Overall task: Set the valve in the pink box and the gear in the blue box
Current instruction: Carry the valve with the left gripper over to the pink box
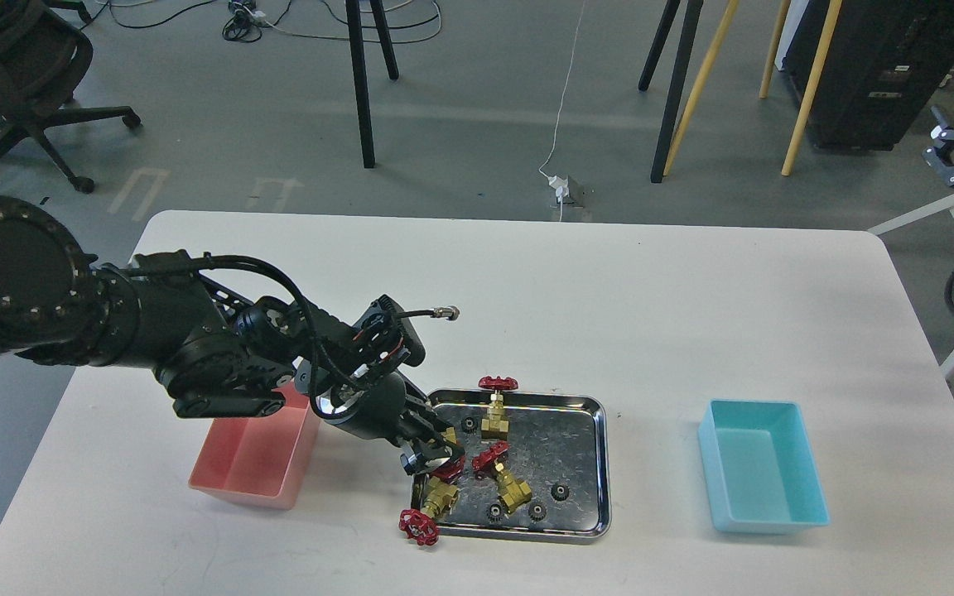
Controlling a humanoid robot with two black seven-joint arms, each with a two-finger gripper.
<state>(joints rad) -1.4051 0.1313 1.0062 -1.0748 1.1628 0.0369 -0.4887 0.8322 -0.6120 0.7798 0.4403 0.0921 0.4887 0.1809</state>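
A steel tray (605, 463) at the table's front middle holds brass valves with red handwheels and small black gears. My left gripper (431, 454) reaches down into the tray's left side, its fingers closed around a valve (449, 468). A second valve (494, 407) stands at the tray's back, a third (508, 483) lies mid-tray, and another (427, 511) hangs over the front-left rim. Gears lie at the back (469, 425) and along the front (560, 492). The pink box (253, 459) sits left of the tray, partly under my arm. The blue box (763, 476) sits to the right. The right gripper is partly in view at the far right edge.
The white table (609, 306) ends close in front of the tray and boxes. A white stand (953, 153) is off the table at the far right. Tripod legs, cables and an office chair stand on the floor behind.
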